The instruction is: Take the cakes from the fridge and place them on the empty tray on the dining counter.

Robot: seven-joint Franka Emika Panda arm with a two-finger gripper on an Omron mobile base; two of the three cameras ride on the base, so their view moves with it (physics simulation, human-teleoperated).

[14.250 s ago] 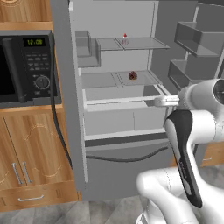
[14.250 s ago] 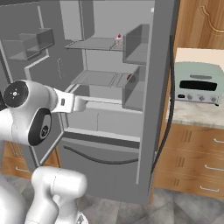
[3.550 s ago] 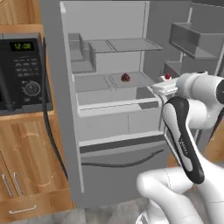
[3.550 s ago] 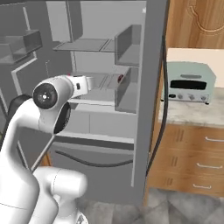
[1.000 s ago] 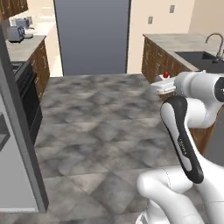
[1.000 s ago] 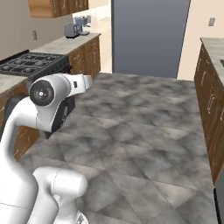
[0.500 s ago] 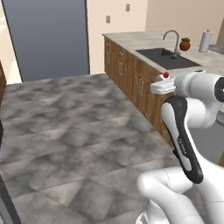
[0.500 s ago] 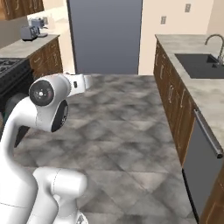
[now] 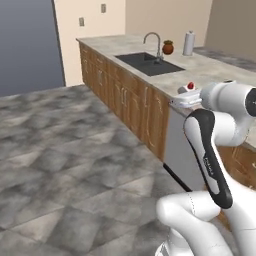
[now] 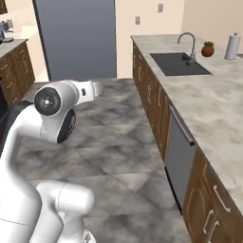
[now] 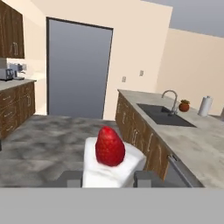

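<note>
Gripping the white cake slice (image 11: 113, 165) between its two dark fingertips (image 11: 71, 178), the pincer (image 11: 108, 178) is clamped on the cake, one tip at each side of the slice near the bottom of the hand view. A red strawberry (image 11: 110, 146) sits upright on top of the white slice. In the left base view the same cake (image 9: 189, 89) rides at the end of the white arm, held in the air beside the near edge of a marbled desk (image 9: 210, 75), its red top just visible above the hand. In the right base view the hand (image 10: 90, 89) points away from the camera over the grey stone floor (image 10: 121, 142), and the cake itself is too hidden there to make out. Beyond the arm, a run of brown wooden cabinets (image 9: 120, 95) carries the light marbled desk, with a dark sink (image 10: 179, 64) sunk into it and a curved tap (image 10: 188, 40) at the sink's far edge. Farther along the desk stand a small round brown-red pot (image 10: 208, 49) and a white paper roll (image 10: 231, 46), near the far corner. At the back, a tall grey panel (image 11: 77, 70) stands against the beige wall (image 11: 140, 52), and a second desk with dark cabinets (image 11: 15, 103) runs along the left.
</note>
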